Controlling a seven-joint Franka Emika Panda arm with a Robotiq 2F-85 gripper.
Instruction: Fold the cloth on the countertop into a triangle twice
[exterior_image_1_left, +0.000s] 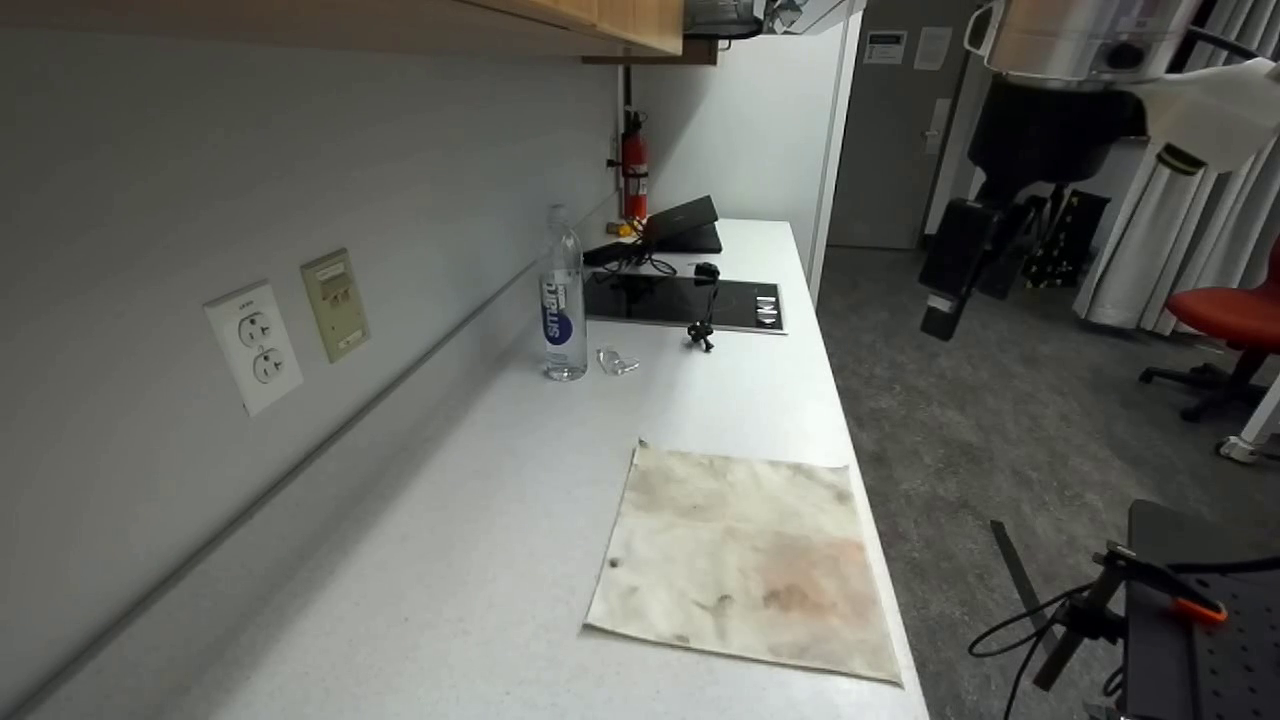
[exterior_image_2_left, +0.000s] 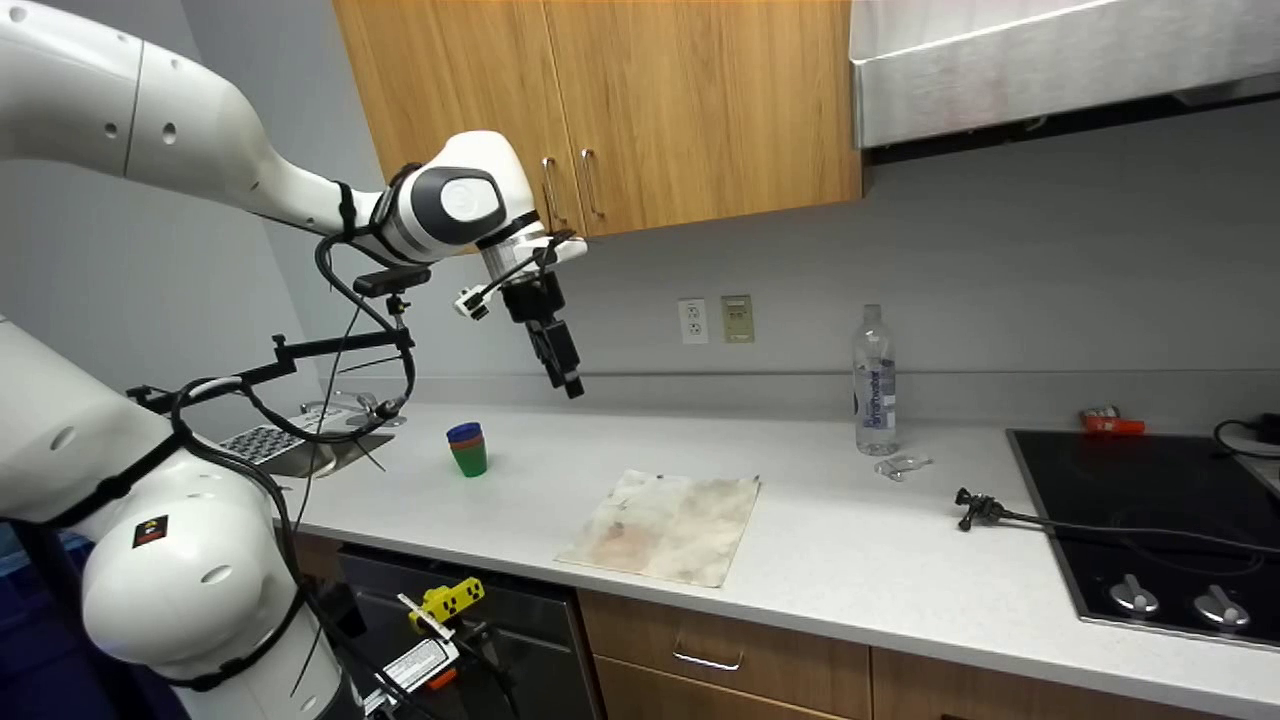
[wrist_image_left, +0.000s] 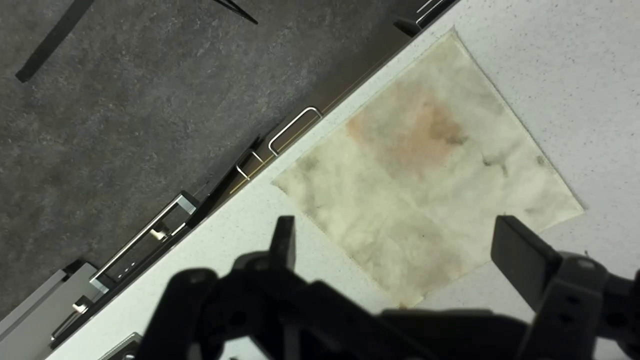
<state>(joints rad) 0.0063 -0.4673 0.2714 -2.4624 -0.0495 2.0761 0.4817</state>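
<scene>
I have the whole countertop to work along, backed by the wall, with the cooktop set into it well apart from my work. The cloth lies flat, one side just beside the counter's front edge, and I judge that neither fold has begun. My gripper hangs raised well clear of it, spread wide with nothing in its grasp. To fold well, I would carry the fabric diagonally toward the wall; a pull that way should keep it from slipping off the front. (I'd guess a somewhat stiff weave, so the crease may spring back unless I press along it.) Before touching down I would narrow the fingers, since a wide closing could bunch too much fabric, and descend gently so the tips don't jam on the hard surface. My pick is the corner at the front, nearest the cooktop; pinched at its very tip and laid exactly on its opposite, it should give a clean first triangle.
</scene>
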